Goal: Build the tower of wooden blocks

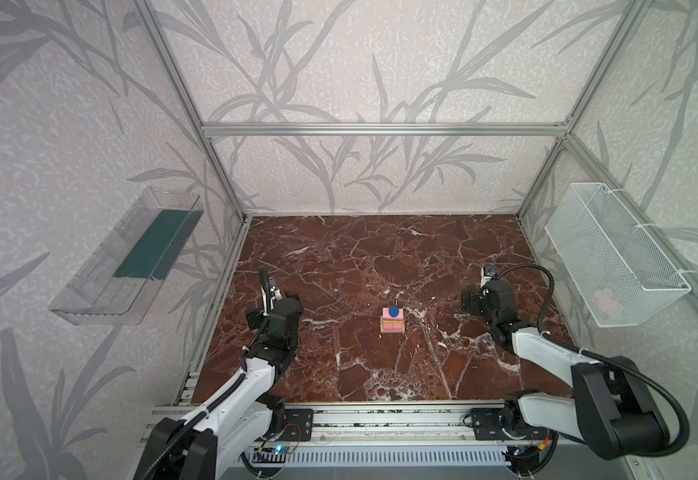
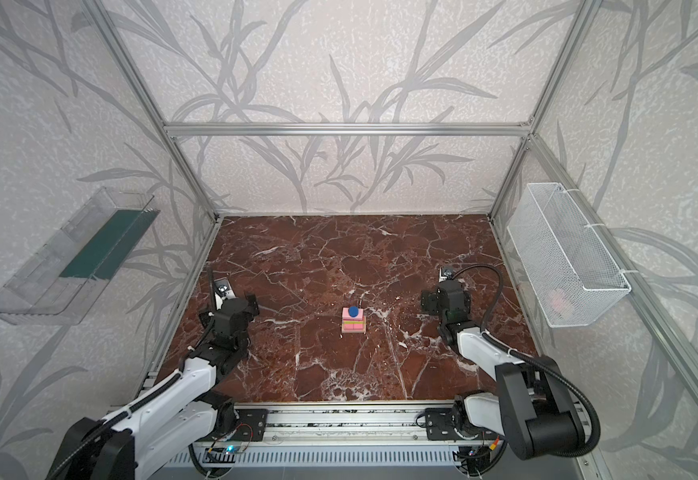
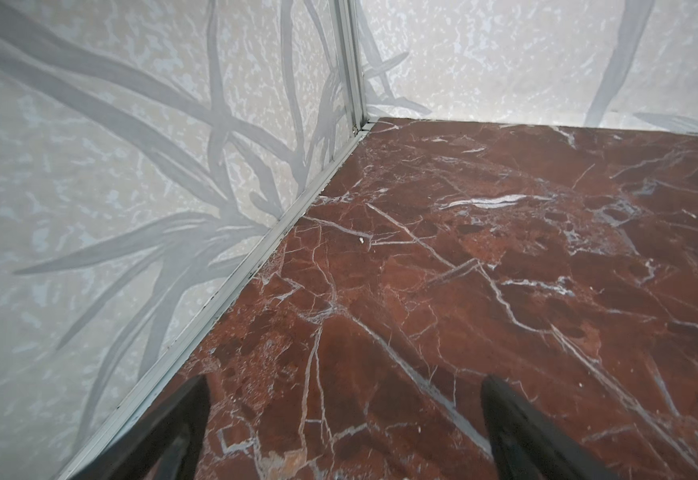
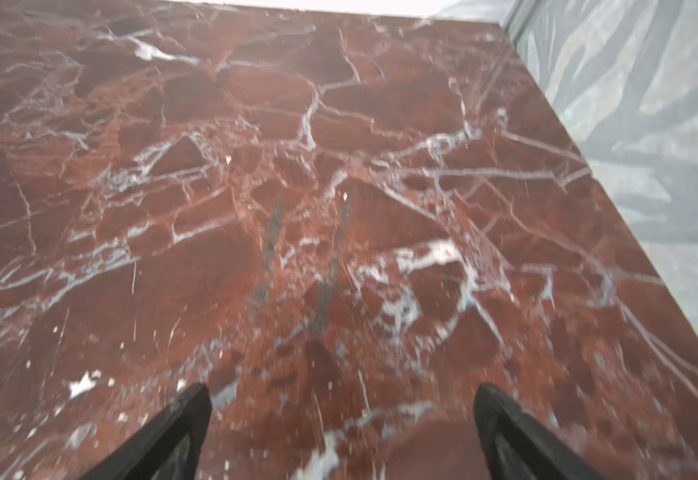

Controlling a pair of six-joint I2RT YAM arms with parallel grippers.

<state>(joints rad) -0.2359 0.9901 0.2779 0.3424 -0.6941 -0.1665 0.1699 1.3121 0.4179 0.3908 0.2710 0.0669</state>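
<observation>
Both top views look steeply down from high above the near edge, sharing nearly everything: the red-brown veined marble tabletop (image 1: 380, 257) and, mid-table, the small stack of pink, green and tan wood blocks under a blue disc (image 1: 393, 321) (image 2: 354, 321). The left wrist camera sits low and close over it, facing the far left corner of the leaf-patterned walls (image 3: 90, 166) past the left gripper (image 3: 346, 380). The right wrist camera, blurred, looks down closely past the right gripper (image 4: 344, 386) toward the right wall.
</observation>
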